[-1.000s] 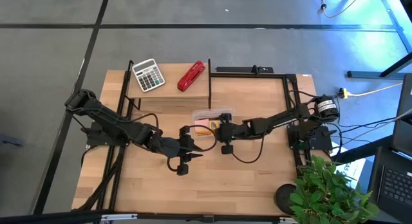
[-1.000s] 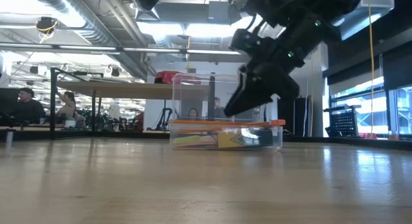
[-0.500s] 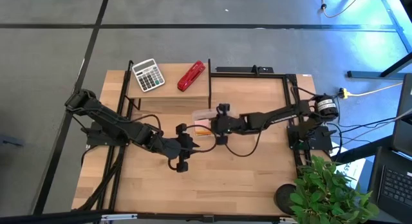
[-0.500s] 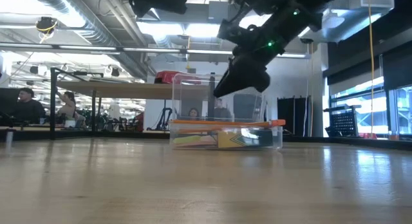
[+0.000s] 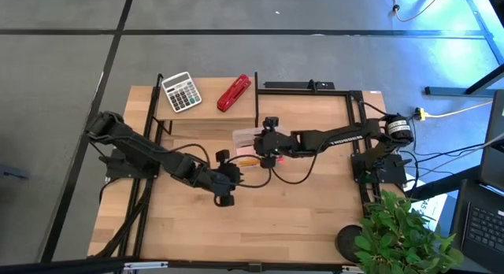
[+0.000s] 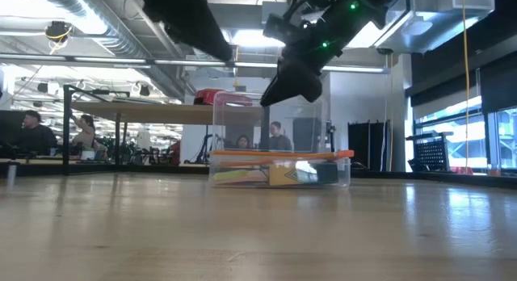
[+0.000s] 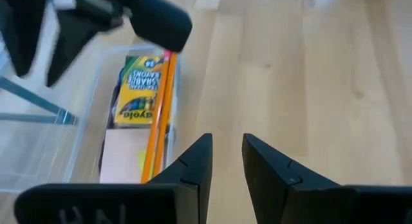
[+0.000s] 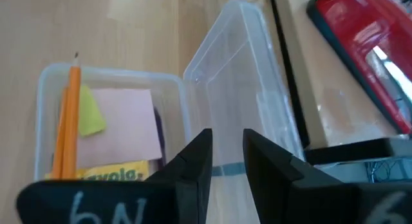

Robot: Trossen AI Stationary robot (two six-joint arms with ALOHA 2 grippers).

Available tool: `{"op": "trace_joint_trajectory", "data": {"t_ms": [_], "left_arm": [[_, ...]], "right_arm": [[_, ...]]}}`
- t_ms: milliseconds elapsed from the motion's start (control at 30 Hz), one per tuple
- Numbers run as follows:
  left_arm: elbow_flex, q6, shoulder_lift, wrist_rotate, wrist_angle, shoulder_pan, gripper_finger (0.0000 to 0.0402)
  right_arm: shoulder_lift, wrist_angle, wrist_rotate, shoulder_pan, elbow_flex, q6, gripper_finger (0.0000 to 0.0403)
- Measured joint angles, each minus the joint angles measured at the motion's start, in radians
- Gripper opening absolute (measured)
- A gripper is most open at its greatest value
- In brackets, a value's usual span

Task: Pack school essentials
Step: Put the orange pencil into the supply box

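Lying in a clear plastic box (image 8: 45, 82) near the table's middle are the yellow-green crayon box (image 7: 138, 89), orange pencil (image 8: 66, 124) and pink sticky-note pad (image 8: 129, 121), its lid (image 8: 248, 89) standing up. The right gripper (image 5: 269, 145) is hovering over it, fingers slightly apart, holding nothing; the left gripper (image 5: 228, 176) is coming down beside, likewise empty.

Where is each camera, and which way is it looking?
High: above, straight down; both arms, wooden table.
Low: table height, level across; arms overhead, clear box.
Left wrist: past left pincer at crayon box.
Right wrist: past right pincer at pink pad, red stapler.
Shared: both wrists see the orange pencil.
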Motion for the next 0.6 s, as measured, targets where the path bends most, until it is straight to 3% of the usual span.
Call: {"op": "trace_joint_trajectory", "data": {"t_ms": [600], "left_arm": [[0.000, 0.029, 0.170, 0.003, -0.007, 0.074, 0.0078]], "right_arm": [[0.000, 0.001, -0.002, -0.008, 0.012, -0.034, 0.0090]]}}
